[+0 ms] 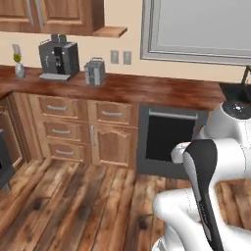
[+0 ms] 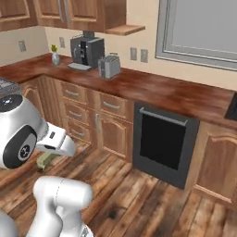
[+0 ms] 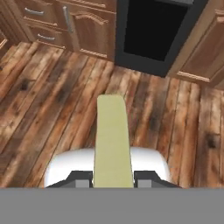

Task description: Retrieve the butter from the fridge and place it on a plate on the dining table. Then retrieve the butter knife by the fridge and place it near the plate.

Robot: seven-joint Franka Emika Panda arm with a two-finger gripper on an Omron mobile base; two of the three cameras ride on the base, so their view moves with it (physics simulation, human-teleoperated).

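Note:
The butter (image 3: 113, 140), a pale-yellow stick, points away from the hand over the wooden floor, and my gripper (image 3: 113, 179) is shut on its near end. From the right base view the butter (image 2: 46, 160) shows as a pale block under the white hand, at the left, with the gripper (image 2: 48, 156) hanging low in front of the cabinet drawers. The fridge, the plate, the dining table and the butter knife are out of view.
A black oven front (image 1: 169, 139) sits in the wood cabinets ahead. On the reddish counter (image 1: 147, 88) stand a coffee machine (image 1: 59, 59) and a toaster (image 1: 94, 72). Plank floor (image 1: 73, 206) lies open between me and the drawers (image 2: 76, 111).

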